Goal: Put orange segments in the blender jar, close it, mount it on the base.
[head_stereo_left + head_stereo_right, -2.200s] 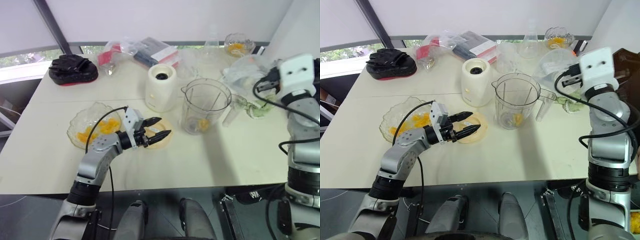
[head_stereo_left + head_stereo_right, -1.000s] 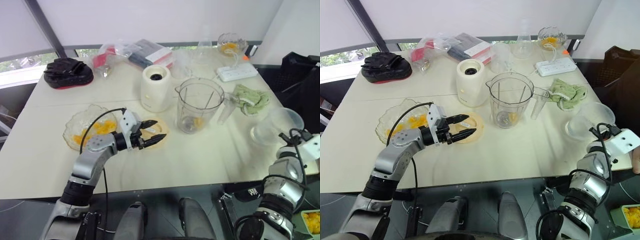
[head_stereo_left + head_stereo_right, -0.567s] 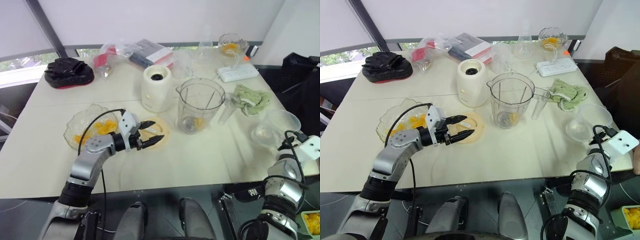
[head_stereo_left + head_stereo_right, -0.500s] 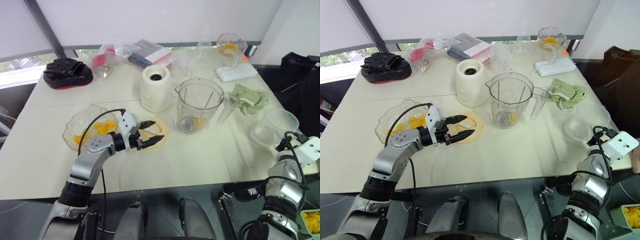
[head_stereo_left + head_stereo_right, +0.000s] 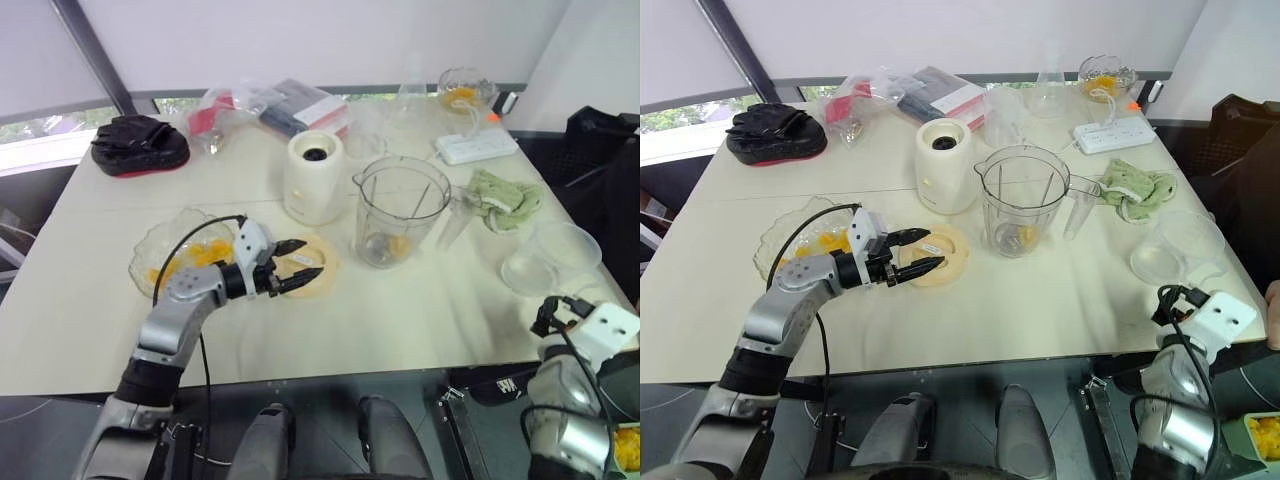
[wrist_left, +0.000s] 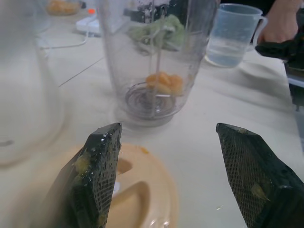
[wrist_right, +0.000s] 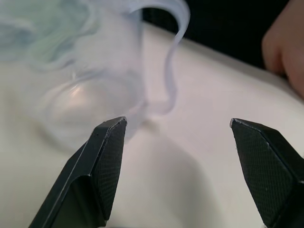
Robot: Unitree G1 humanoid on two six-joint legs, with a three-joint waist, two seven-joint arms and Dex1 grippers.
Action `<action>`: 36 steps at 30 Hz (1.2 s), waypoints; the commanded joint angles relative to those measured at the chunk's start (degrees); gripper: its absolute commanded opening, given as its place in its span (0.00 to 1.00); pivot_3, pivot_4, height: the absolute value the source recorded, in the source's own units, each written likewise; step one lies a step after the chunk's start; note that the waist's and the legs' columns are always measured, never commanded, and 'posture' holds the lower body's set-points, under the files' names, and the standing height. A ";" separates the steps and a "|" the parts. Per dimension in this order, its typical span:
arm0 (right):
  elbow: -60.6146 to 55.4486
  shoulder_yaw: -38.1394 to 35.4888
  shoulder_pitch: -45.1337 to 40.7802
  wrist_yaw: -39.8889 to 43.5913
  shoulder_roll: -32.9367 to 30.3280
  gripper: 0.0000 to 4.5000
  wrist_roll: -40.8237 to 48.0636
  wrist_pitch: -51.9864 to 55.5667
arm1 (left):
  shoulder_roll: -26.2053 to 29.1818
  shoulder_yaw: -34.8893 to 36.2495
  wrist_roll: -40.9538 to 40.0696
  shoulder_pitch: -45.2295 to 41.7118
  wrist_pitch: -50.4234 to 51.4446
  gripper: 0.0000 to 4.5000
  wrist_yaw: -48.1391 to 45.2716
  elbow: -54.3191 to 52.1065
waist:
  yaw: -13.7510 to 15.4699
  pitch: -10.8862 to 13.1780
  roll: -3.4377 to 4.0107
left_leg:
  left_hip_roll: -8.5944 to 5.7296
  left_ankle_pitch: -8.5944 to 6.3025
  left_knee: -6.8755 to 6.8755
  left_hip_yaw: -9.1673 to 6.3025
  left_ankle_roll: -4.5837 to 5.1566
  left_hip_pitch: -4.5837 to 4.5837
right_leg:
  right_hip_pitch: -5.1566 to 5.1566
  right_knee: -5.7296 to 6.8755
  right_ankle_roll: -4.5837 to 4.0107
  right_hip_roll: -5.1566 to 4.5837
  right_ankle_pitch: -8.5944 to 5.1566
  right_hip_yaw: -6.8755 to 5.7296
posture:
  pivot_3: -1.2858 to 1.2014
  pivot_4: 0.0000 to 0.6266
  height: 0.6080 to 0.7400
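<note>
The clear blender jar (image 5: 400, 208) stands upright mid-table, uncapped, with a few orange segments (image 5: 398, 243) at its bottom. More orange segments (image 5: 195, 260) lie in a wavy clear bowl (image 5: 150, 250) at the left. Behind stands the cream base (image 5: 315, 175), its dark socket facing up. My left gripper (image 5: 313, 258) hovers open and empty over a flat cream-yellow lid (image 5: 318, 283), pointing at the jar (image 6: 152, 57). My right gripper (image 7: 178, 121) is open and empty at the table's front right edge, facing a low clear tub (image 7: 90, 109).
A green cloth (image 5: 505, 197), a white power strip (image 5: 475, 147) and the clear tub (image 5: 550, 258) lie on the right. Bags (image 5: 270, 100), black gloves (image 5: 140, 140), a flask (image 5: 410, 95) and a small bowl of fruit (image 5: 460, 90) line the back. A person's hand (image 7: 285, 52) is beyond the right edge.
My right gripper has drawn back from the clear tub toward the table's near right edge and sunk lower; the tub, held up at the back right before, now stands released near the front right. The left gripper has held still over the lid.
</note>
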 commanded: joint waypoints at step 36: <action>-48.50 15.01 18.90 -0.41 -21.45 0.80 23.71 12.36 | -8.21 -17.28 39.40 -45.25 -37.07 0.74 -12.08 77.45 | 1.59 0.15 -0.82 | -0.02 -0.01 0.07 -0.09 0.02 -0.29 | -0.06 -0.16 0.35 -0.01 0.04 -0.15 | 0.52 0.24 1.00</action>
